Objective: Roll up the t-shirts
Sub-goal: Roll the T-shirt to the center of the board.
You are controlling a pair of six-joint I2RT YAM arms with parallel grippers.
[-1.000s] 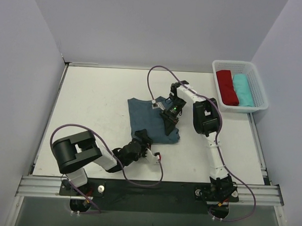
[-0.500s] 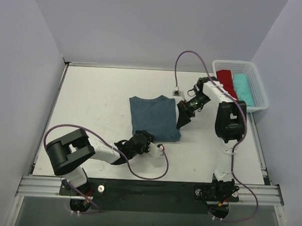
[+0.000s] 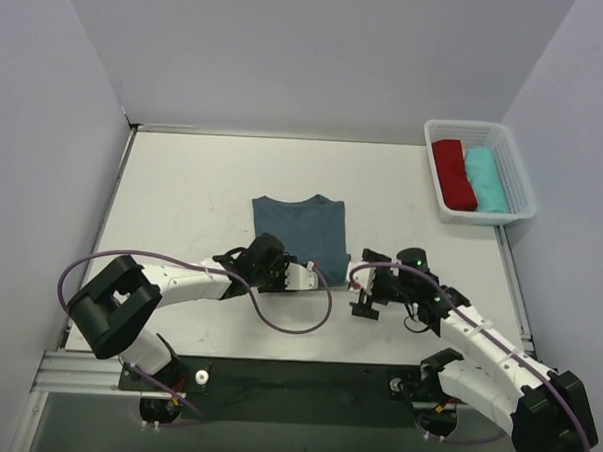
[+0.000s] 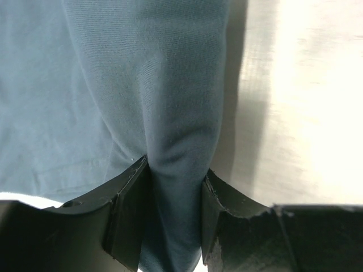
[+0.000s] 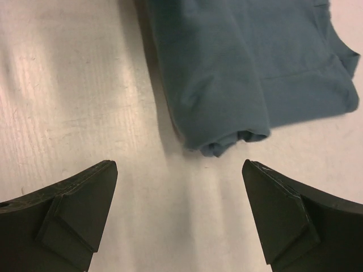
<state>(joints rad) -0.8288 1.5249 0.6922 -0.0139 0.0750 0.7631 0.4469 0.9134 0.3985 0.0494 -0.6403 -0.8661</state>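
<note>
Your left end effector (image 4: 173,181) is clamped on the near hem of the slate-blue t-shirt (image 3: 299,226), folded flat on the bench (image 3: 182,201); the right end effector (image 5: 178,167) gapes just short of its corner. Rolling is starting, I judge: next, pinch that corner level.

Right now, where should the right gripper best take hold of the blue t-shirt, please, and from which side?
Probably the near right corner of the blue t-shirt, from the near side, low over the table: folded layers bulge into a thick lip, straight ahead of the open right gripper. The left gripper pinches the same edge.
</note>
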